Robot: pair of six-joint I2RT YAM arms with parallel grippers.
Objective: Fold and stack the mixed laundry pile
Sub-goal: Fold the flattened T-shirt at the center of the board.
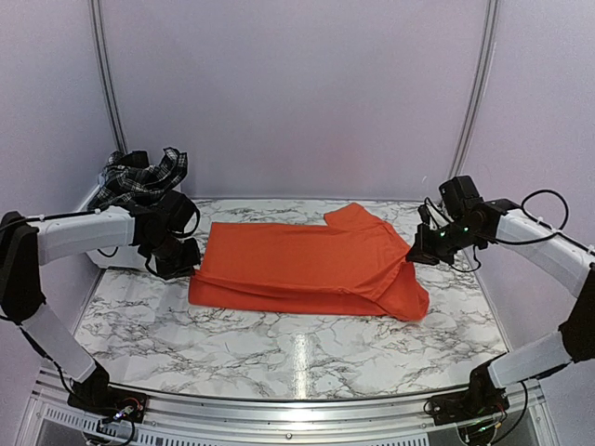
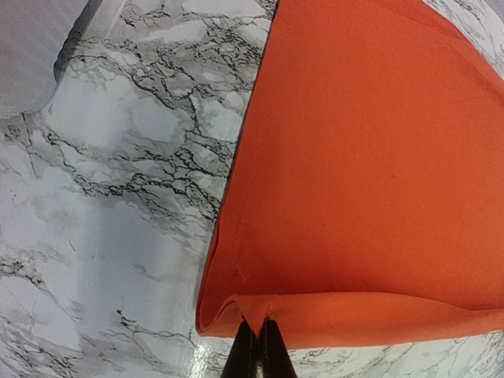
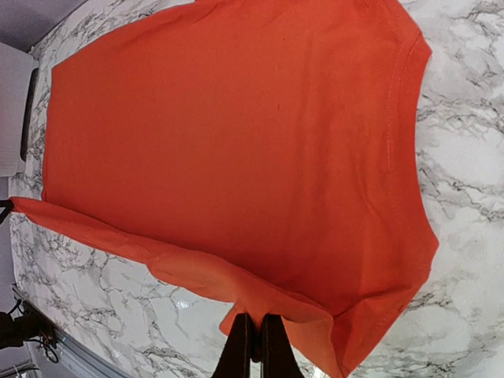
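Observation:
The bright orange T-shirt (image 1: pixel 307 265) lies stretched across the middle of the marble table, folded over on itself. My left gripper (image 1: pixel 193 263) is shut on the T-shirt's left edge; in the left wrist view the black fingertips (image 2: pixel 246 346) pinch a fold of the orange T-shirt (image 2: pixel 370 173). At the right end my right gripper (image 1: pixel 416 251) is shut on the cloth, its fingertips (image 3: pixel 241 335) pinching a lifted fold of the orange T-shirt (image 3: pixel 236 134). A black-and-white plaid piece (image 1: pixel 139 177) lies heaped in the bin at the back left.
A white bin (image 1: pixel 93 200) stands at the back left behind the left arm. Marble table (image 1: pixel 279 344) extends in front of the shirt. Pale walls close the back and both sides.

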